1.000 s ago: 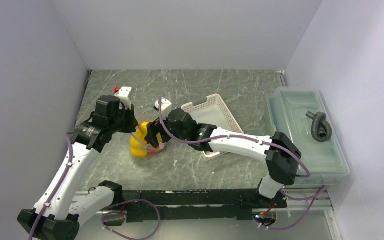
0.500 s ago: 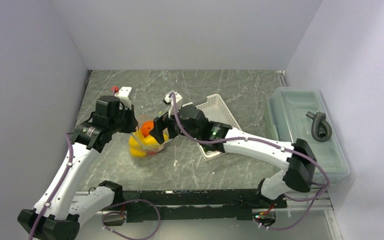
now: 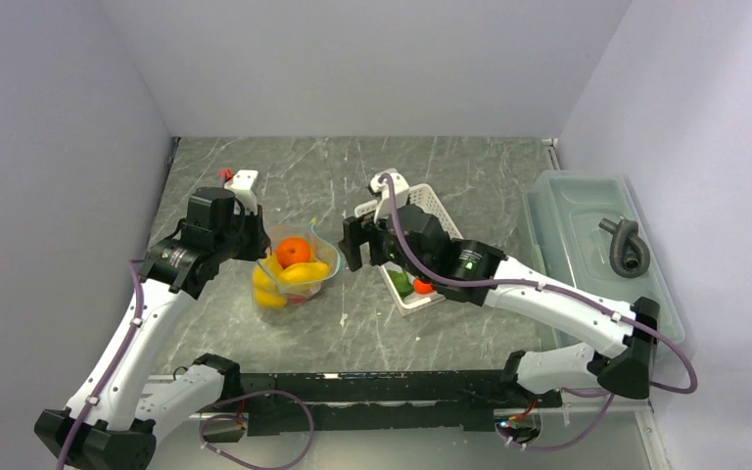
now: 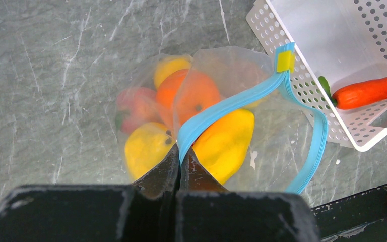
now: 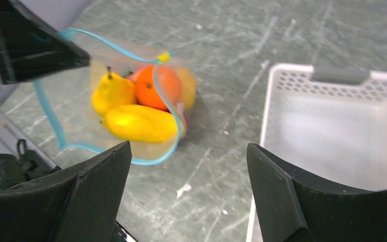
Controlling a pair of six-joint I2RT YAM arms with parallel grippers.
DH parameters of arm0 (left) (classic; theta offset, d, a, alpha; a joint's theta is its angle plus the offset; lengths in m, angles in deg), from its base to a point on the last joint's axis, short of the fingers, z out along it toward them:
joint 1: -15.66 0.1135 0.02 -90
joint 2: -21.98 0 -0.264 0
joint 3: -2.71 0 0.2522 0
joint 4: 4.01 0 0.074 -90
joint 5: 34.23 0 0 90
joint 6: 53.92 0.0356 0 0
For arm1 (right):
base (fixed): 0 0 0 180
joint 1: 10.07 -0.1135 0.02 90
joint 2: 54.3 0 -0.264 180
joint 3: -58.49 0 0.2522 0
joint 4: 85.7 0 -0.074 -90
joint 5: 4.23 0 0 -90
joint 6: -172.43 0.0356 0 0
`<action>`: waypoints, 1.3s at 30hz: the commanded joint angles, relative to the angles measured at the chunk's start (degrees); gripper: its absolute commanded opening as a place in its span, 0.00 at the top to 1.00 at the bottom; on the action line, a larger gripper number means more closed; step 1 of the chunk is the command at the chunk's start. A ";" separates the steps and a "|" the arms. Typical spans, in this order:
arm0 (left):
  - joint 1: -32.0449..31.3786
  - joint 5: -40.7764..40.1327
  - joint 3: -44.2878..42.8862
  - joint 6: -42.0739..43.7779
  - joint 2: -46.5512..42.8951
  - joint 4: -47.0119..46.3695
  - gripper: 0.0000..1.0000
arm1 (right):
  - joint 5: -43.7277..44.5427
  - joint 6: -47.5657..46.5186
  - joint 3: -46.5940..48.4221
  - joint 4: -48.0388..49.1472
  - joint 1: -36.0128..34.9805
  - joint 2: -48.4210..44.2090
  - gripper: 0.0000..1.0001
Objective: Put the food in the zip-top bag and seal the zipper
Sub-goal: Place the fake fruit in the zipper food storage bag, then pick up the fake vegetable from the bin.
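Zipper (image 4: 232, 103) first: my left gripper (image 4: 180, 154) is pressed together on it, holding the zip-top bag (image 4: 287, 136) with its mouth gaping just ahead of the fingertips. Through the plastic I see the orange (image 4: 191, 93), lemon (image 4: 148, 146), a yellow piece (image 4: 227, 143) and the peach. My right gripper (image 5: 187, 151) hangs spread, holding nothing; the bag sits ahead to its left, the white basket (image 5: 332, 136) to its right, and the carrot (image 4: 368, 91) lies in the basket.
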State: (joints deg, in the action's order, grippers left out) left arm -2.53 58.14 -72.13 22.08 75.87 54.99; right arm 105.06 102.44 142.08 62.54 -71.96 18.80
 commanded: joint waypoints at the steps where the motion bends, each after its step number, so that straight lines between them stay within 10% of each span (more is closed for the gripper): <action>1: 0.27 1.23 0.17 1.13 -0.01 -2.25 1.00 | 7.96 4.06 -1.37 -9.05 1.14 -3.82 0.13; 39: 0.27 3.02 0.08 1.04 -1.21 -2.33 1.00 | 16.88 36.04 -16.87 -32.64 25.70 -11.02 0.31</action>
State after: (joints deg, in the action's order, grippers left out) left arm -2.53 59.80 -72.13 22.08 75.83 54.99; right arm 118.90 137.41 126.43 30.36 -48.62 7.94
